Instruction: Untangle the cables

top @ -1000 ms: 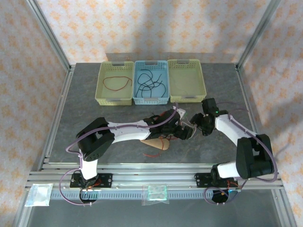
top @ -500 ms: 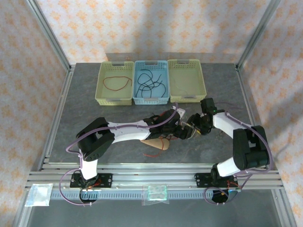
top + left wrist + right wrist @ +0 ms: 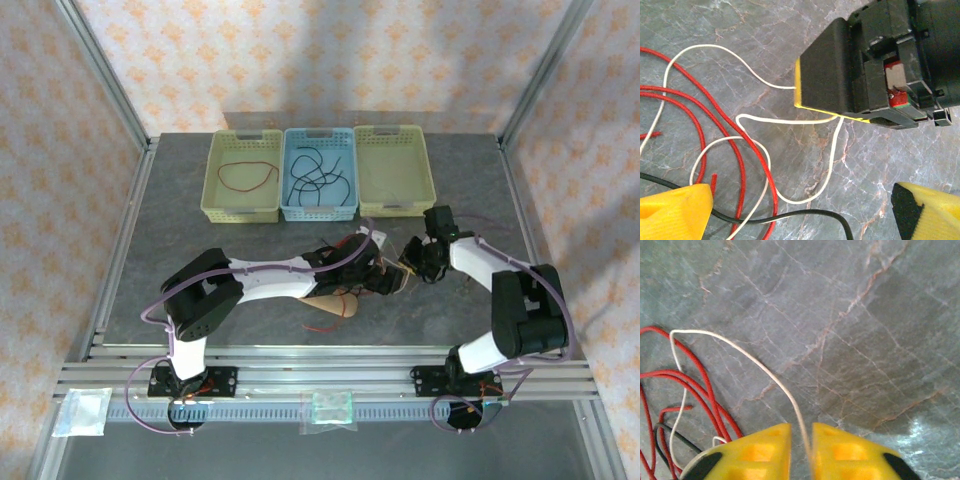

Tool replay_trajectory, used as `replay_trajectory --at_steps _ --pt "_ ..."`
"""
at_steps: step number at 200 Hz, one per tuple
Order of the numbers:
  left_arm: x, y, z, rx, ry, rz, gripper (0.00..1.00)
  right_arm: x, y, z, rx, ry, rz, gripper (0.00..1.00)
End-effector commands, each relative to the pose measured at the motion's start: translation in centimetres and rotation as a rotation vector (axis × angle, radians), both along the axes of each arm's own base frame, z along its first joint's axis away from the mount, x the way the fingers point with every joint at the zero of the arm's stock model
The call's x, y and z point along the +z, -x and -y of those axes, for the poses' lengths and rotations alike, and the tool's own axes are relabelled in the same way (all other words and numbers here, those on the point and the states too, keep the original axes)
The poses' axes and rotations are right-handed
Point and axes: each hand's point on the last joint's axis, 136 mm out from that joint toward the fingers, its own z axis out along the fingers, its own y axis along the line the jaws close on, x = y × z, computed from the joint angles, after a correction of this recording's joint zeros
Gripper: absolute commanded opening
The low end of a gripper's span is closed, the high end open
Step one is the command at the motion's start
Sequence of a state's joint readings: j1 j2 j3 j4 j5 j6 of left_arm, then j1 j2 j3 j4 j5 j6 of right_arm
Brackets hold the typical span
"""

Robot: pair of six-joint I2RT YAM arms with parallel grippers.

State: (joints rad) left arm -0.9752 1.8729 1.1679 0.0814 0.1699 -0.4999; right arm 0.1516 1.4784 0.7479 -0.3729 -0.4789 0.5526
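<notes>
Grey marbled table (image 3: pixel 170 220) inside an aluminium frame, orange-patterned paper on the walls. Three baskets stand along the far edge — left basket (image 3: pixel 242 213) with a red strand (image 3: pixel 248 178), blue basket (image 3: pixel 318 213) with black strands (image 3: pixel 318 178), right basket (image 3: pixel 395 207) looking near empty from where I stand. Both arms meet mid-table over the loose tangle, beside a tan pad (image 3: pixel 335 305). Right gripper (image 3: pixel 801 432): yellow fingers pinched together on the white cable (image 3: pixel 785 120), which runs out of the pads on both sides in the left wrist view. Left gripper (image 3: pixel 800 210): fingers spread wide, holding nothing, hanging just over the knot with the black cable (image 3: pixel 805 211) passing by one fingertip. The white cable crosses the red cable (image 3: pixel 771 192) more than once close to that fingertip, so it is not free yet. Step in hand, as I read it: draw the white one out. Advice — pull slowly and low, away from the red loops, so the free end slides through rather than cinching; stop if the red starts to travel with it. The left gripper is well placed to press the red and black down as an anchor. The wire is thin; a slack pinch will likely let it slip.
</notes>
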Motion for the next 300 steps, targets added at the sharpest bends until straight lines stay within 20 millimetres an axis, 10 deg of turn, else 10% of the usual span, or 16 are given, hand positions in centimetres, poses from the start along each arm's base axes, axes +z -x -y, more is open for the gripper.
replay_trajectory --at_steps 1,116,198,300 --pt "0.0 -0.7 -0.3 0.050 0.003 0.018 0.93 1.5 -0.4 0.2 -0.014 0.005 0.050 0.10" --pt "1.1 -3.7 -3.8 0.214 0.152 -0.019 0.93 12.1 -1.4 2.9 -0.059 0.139 0.274 0.00" --pt "-2.6 -4.1 -4.6 0.252 0.076 -0.088 0.93 26.6 -2.5 2.4 -0.051 0.080 0.591 0.00" --pt "-6.5 -4.0 -5.2 0.287 -0.020 -0.160 0.93 39.0 -1.5 2.8 -0.047 0.082 0.876 0.00"
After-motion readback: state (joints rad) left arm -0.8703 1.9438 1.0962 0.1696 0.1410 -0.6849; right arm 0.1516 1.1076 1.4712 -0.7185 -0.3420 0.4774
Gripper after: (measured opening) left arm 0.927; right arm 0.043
